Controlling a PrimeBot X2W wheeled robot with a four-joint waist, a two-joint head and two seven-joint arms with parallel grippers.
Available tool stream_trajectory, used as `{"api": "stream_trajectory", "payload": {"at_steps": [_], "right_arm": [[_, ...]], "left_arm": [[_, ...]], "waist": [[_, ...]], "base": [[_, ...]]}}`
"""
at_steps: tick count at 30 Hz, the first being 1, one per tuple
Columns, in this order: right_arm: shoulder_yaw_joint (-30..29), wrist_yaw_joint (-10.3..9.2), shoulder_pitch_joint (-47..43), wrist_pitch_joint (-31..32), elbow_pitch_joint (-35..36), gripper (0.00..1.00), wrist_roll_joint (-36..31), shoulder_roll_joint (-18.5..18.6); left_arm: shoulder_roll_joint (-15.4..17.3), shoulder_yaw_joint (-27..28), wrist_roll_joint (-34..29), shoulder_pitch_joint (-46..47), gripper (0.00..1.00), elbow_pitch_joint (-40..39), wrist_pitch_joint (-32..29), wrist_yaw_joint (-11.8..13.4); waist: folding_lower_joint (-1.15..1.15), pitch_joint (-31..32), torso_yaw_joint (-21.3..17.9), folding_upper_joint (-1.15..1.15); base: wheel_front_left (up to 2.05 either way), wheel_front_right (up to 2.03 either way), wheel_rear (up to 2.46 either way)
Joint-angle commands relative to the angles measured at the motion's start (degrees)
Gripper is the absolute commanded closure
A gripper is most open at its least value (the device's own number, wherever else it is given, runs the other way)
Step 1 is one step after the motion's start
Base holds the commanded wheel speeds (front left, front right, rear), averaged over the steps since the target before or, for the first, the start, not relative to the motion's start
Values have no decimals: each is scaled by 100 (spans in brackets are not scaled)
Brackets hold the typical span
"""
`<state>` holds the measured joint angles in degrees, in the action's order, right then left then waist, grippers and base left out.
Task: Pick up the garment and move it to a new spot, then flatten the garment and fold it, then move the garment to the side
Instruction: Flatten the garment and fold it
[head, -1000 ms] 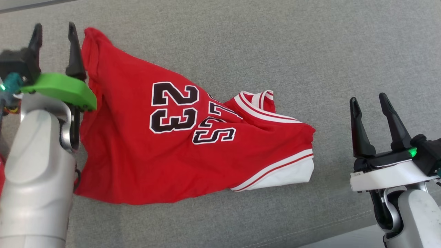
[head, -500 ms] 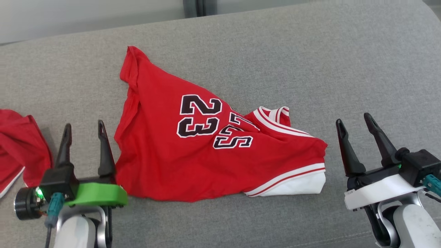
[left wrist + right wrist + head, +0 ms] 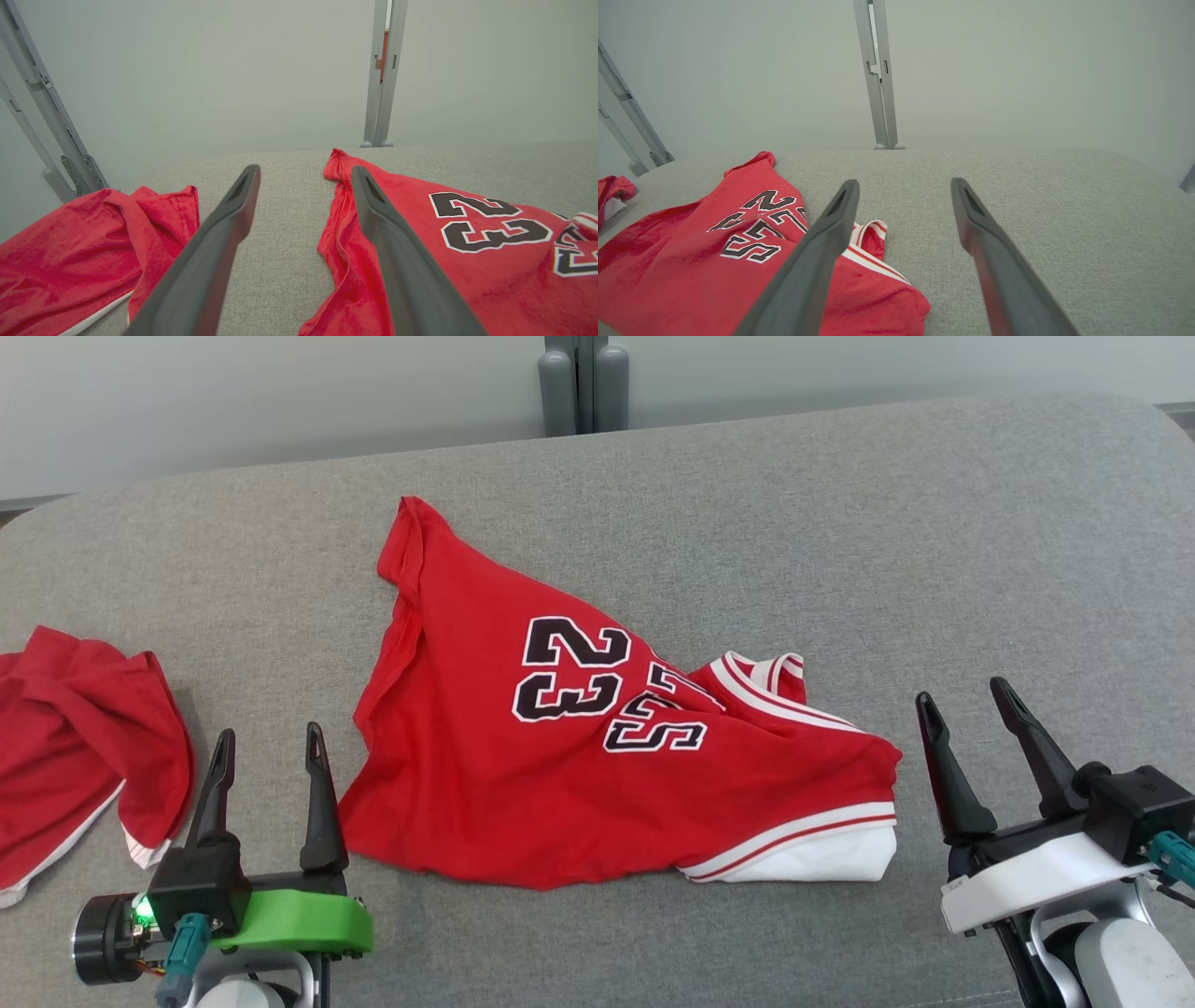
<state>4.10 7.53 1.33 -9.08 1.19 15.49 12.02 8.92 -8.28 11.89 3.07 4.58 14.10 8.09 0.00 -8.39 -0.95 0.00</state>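
A red fabric garment (image 3: 467, 756) with black 23 numerals lies rumpled on grey upholstery (image 3: 934, 523). Its white-trimmed right end is folded over.

A pale wall (image 3: 280, 401) stood behind the soft grey cushion (image 3: 934, 523), with a grey post (image 3: 583, 383) at the top middle.

The scene is lit brightly and evenly by soft, diffuse light. Only faint, soft-edged shadows are cast on the grey upholstered surface (image 3: 934, 569) along the near edge of the red jersey (image 3: 467, 784). In the wide-angle wrist views the metal rails (image 3: 42, 107) at the left edge are shown leaning, and the fingers (image 3: 210, 261) of the left gripper (image 3: 304, 171) are rendered slightly soft near the lens.
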Motion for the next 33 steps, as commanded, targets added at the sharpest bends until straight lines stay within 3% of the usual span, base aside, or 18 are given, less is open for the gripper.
{"api": "stream_trajectory", "payload": {"at_steps": [1,8,21,22,23,24,29,33], "right_arm": [[-26,-8,-72,27,25,0,-44,-5],[-82,-8,-180,115,-225,0,34,-1],[606,-8,615,58,-2182,0,648,80],[671,-8,698,36,-2274,31,715,108],[769,-8,777,14,-2365,75,808,131],[845,-8,818,3,-2434,100,868,157],[1013,-8,888,-253,-2483,100,1169,362],[994,-8,731,-448,-1925,100,1244,525]], "left_arm": [[40,-2,-23,-86,0,-24,-17,35],[49,-76,-63,118,0,-157,-49,40],[-15,-196,-114,517,0,-224,32,63],[-18,-203,-119,532,0,-222,39,60],[-19,-208,-122,547,0,-218,48,58],[-15,-198,-133,558,0,-219,54,79],[-42,-197,-129,538,0,-229,73,118],[-61,-163,-168,510,0,-273,98,181]], "waist": [[0,-6,-10,0],[0,-204,-2,0],[0,-686,117,0],[0,-700,131,0],[0,-709,145,0],[0,-716,153,0],[0,-693,173,0],[0,-641,151,0]], "base": [[0,0,0],[0,0,0],[0,0,0],[0,0,0],[0,0,0],[0,0,0],[0,0,0],[0,0,0]]}}
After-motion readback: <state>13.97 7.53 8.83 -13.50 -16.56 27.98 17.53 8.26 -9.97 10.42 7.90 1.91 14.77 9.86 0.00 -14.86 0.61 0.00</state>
